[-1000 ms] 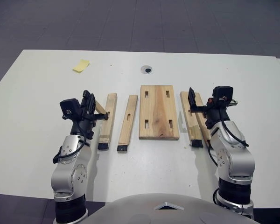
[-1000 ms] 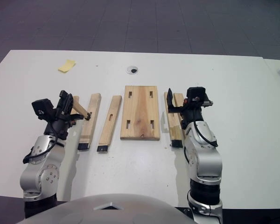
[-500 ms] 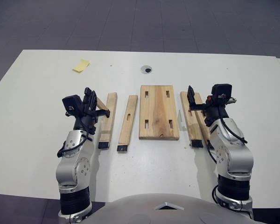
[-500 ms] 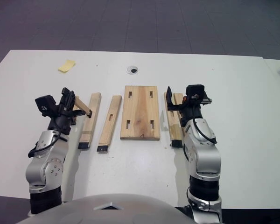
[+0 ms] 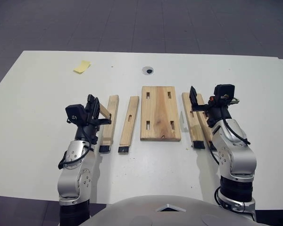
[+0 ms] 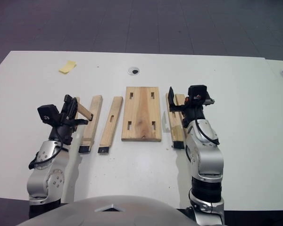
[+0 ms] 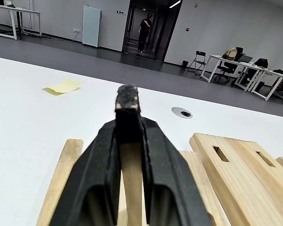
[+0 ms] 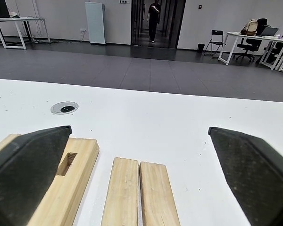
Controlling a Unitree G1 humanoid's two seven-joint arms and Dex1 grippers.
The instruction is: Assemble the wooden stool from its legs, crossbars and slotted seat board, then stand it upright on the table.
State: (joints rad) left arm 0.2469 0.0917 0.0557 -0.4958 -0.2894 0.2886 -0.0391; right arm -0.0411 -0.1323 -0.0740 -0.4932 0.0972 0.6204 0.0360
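A light, stiff crossbar point(image 6: 85, 112) is pinched near one end in the jaws of the left gripper point(image 7: 129, 120) beside the left-hand legs point(image 5: 108, 123), the jaws of the right gripper point(image 8: 140, 136) are spread above the right-hand legs point(image 8: 122, 193), and a firm hold near the crossbar's middle is judged steadiest.

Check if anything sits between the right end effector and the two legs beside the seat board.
Nothing visible does; the open right end effector points level, out over the two legs, lying side by side.

Bright, even overhead light; table point(image 5: 42, 94) glare-free; shadows faint, soft; floor point(image 5: 132, 19) dark
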